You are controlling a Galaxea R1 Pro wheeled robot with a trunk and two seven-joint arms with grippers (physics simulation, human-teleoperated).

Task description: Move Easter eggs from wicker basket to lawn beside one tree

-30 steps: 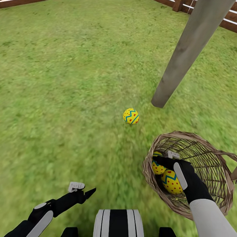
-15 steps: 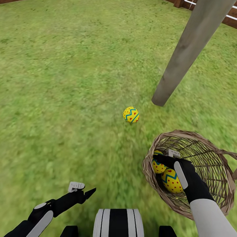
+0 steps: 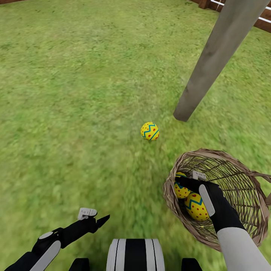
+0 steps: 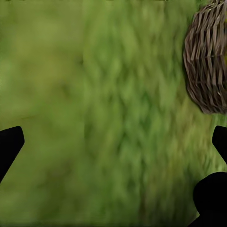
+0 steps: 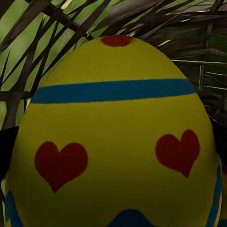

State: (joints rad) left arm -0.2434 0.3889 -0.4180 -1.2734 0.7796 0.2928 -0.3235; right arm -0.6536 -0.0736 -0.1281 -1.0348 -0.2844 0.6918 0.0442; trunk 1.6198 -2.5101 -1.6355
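One Easter egg (image 3: 149, 131) lies on the lawn (image 3: 75, 94) a short way in front of the tree's bare grey trunk (image 3: 210, 64). The wicker basket (image 3: 210, 152) sits on the grass at the lower right, with two Easter eggs (image 3: 181, 191) (image 3: 195, 207) against its near wall. My right gripper (image 3: 187, 180) reaches down into the basket. In the right wrist view a yellow egg (image 5: 113, 118) with a blue band and red hearts sits between its dark fingers (image 5: 5, 151), which stand wide apart. My left gripper (image 3: 96, 216) hovers open over bare grass, left of the basket (image 4: 208, 61).
A brown slat fence (image 3: 263, 22) runs along the far right corner behind the tree. Wide open grass stretches to the left and ahead. My own base (image 3: 135, 256) shows at the bottom middle.
The whole view shifted slightly downward a second ago, so the camera moved. Both arms, the eggs and the basket have held still since.
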